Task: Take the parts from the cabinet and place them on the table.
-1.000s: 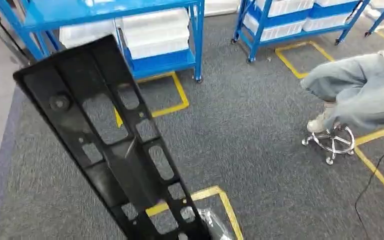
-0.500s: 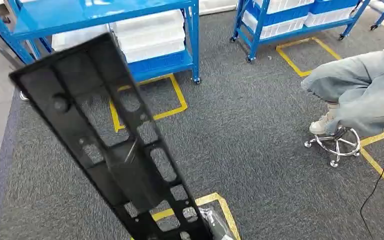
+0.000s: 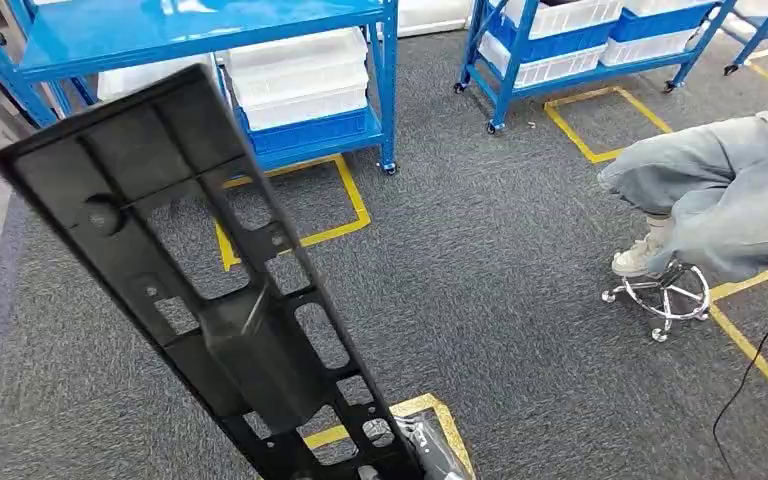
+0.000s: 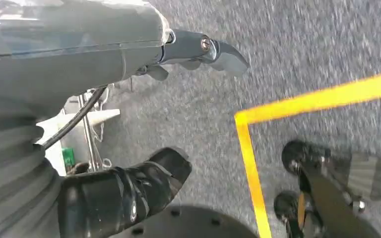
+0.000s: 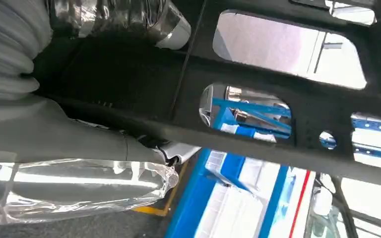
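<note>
Your right hand [image 5: 79,163] grips the long black panel [image 3: 180,280] by its lower end. It looks stiff, light and tip-prone, so keep that hold. Your left hand [image 4: 144,124] hangs empty, fingers apart.

A long black slotted part [image 3: 200,290] slants over grey carpet [image 3: 500,300] before blue shelving [image 3: 210,40].

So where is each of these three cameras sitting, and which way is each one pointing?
Head view: high on the robot, looking forward and down at the long black plastic panel with cut-out holes, blue metal shelving, grey carpet and a seated person's legs.
Left wrist view: behind the left hand, facing the carpet and yellow floor tape; the hand holds nothing.
Right wrist view: behind the right hand, looking up along the panel it grips.
Shared: the panel and the shelving appear in head and right wrist views.
</note>
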Available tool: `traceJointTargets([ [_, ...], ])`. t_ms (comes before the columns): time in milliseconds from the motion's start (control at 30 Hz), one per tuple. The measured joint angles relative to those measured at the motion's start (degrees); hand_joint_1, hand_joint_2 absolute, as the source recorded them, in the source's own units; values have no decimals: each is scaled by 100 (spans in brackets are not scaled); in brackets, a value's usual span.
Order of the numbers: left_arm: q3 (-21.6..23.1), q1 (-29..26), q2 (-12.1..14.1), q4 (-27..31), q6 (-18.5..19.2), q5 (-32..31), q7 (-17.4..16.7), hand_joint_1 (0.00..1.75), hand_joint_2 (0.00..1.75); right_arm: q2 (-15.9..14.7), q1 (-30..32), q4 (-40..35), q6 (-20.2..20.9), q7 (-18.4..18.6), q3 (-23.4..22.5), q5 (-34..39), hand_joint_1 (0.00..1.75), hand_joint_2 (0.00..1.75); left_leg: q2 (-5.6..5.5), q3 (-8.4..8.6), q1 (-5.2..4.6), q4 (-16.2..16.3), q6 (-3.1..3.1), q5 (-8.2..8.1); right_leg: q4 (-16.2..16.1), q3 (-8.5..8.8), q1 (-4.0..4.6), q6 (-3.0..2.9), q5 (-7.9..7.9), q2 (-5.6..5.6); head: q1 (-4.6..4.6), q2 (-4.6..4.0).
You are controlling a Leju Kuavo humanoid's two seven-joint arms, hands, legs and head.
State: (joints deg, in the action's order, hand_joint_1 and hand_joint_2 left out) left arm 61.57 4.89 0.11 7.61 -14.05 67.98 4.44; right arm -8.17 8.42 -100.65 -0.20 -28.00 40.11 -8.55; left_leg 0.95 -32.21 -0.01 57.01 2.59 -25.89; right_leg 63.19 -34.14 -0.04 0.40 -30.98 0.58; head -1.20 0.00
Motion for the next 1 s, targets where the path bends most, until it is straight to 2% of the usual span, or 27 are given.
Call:
traceJointTargets([
  [67,0,0,0,0,0,0,0,0,175,0,0,0,0,0,0,0,175,175,0,0,0,0,0,0,0,0,0,0,0,0,0,0],
  [133,2,1,0,0,2,0,0,0,175,-2,1,0,0,-2,0,0,175,175,7,-1,-3,0,7,-3,195,-96,-5,4,-110,-1,0,0],
  [167,2,5,4,-2,2,4,0,0,175,-9,9,2,0,0,0,2,175,175,44,-2,-18,4,26,-16,908,-450,-24,20,-434,-4,2,0],
  [200,2,3,4,-2,2,13,0,0,175,-24,14,2,2,0,2,2,175,175,130,12,-33,19,30,-51,1206,-653,-29,30,-348,-27,0,0],
  [233,2,3,0,-2,7,13,0,0,175,-28,14,2,2,0,2,2,175,175,164,27,-34,29,24,-70,851,-484,-27,19,-114,-45,2,0],
  [267,4,4,-4,0,18,15,0,0,175,-28,13,2,2,0,2,2,175,175,198,52,-34,44,10,-95,269,-196,-19,-9,181,-107,0,0],
  [300,4,7,-18,-2,17,15,0,0,175,-28,12,2,2,0,2,2,175,175,233,75,-34,61,-2,-125,-237,68,-3,-47,387,-264,0,0],
  [333,4,4,-24,0,17,15,0,0,175,-28,3,2,2,0,2,2,175,175,258,85,-55,77,-31,-149,-391,130,52,-85,293,-439,0,0],
  [367,4,5,-24,0,17,15,0,0,175,-28,5,-2,2,2,4,2,175,175,278,81,-69,96,-72,-173,-421,126,45,-95,337,-343,2,0],
  [400,4,7,-24,0,17,15,-2,0,175,-29,7,-7,2,0,7,2,175,175,318,87,-59,96,-95,-178,-419,113,57,-105,338,-295,2,0],
  [467,4,13,-28,0,17,17,-2,0,175,-28,6,-9,7,-2,15,4,175,175,418,124,-63,71,-149,-189,-456,104,50,-159,357,-173,2,0],
  [500,6,18,-26,-2,20,22,-11,0,175,-28,4,-13,22,-11,22,4,175,175,316,105,-44,126,-203,-250,-506,156,-4,-193,391,-142,5,0],
  [533,7,15,-26,-2,17,22,-13,0,175,-26,-12,-15,26,-26,26,4,175,175,124,52,-34,274,-238,-371,-521,161,-11,-207,399,-100,5,0],
  [567,7,10,-26,-2,20,26,-18,0,175,-20,-41,-24,41,-37,33,4,175,175,4,-126,-19,664,-266,-613,-519,155,-17,-227,409,-56,7,0],
  [633,7,4,-28,0,22,35,-28,0,175,7,-67,-33,123,-79,37,4,175,175,-44,-599,15,1642,-311,-1031,-513,149,-13,-234,407,55,2,0],
  [667,9,3,-33,0,22,44,-31,0,175,15,-70,-55,157,-107,37,7,175,175,-44,-743,26,1915,-325,-1061,-504,148,-13,-235,406,112,5,0],
  [700,9,4,-35,0,22,48,-33,0,175,17,-83,-68,177,-116,37,7,175,175,-45,-757,42,1903,-333,-955,-502,154,-15,-234,405,178,5,0],
  [733,9,4,-35,0,22,55,-33,0,175,26,-103,-91,212,-120,37,9,175,175,-50,-633,63,1583,-337,-705,-495,164,-18,-227,400,266,5,0],
  [767,9,6,-33,-2,22,55,-33,0,175,35,-114,-107,214,-122,37,9,175,175,-82,-414,78,1106,-335,-422,-488,177,-23,-214,392,344,5,0],
  [800,9,6,-33,-2,20,55,-33,0,175,48,-118,-122,219,-122,37,9,175,175,-179,-166,91,567,-325,-158,-475,191,-32,-193,379,412,5,0],
  [833,9,-6,-31,-2,20,55,-33,0,175,52,-120,-140,219,-125,37,9,175,175,-487,-22,122,200,-309,-110,-468,181,-43,-172,367,463,2,0],
  [867,9,-7,-31,-2,20,55,-33,0,175,61,-141,-144,219,-125,37,13,175,175,-551,36,112,90,-293,-143,-428,144,-24,-124,358,531,0,0],
  [933,11,30,-31,-2,20,55,-33,0,175,66,-144,-164,219,-127,35,15,175,175,-470,18,73,130,-244,-149,-455,108,-65,-51,386,615,5,0],
  [967,11,36,-31,-2,20,57,-33,0,175,66,-140,-170,221,-136,35,17,175,175,-402,31,60,110,-199,-129,-487,108,-81,2,411,687,5,0],
  [1000,11,35,-33,-2,20,55,-33,0,175,66,-142,-175,234,-155,35,20,175,175,-328,64,118,-1,-131,-80,-456,102,-53,39,390,691,-2,0],
])
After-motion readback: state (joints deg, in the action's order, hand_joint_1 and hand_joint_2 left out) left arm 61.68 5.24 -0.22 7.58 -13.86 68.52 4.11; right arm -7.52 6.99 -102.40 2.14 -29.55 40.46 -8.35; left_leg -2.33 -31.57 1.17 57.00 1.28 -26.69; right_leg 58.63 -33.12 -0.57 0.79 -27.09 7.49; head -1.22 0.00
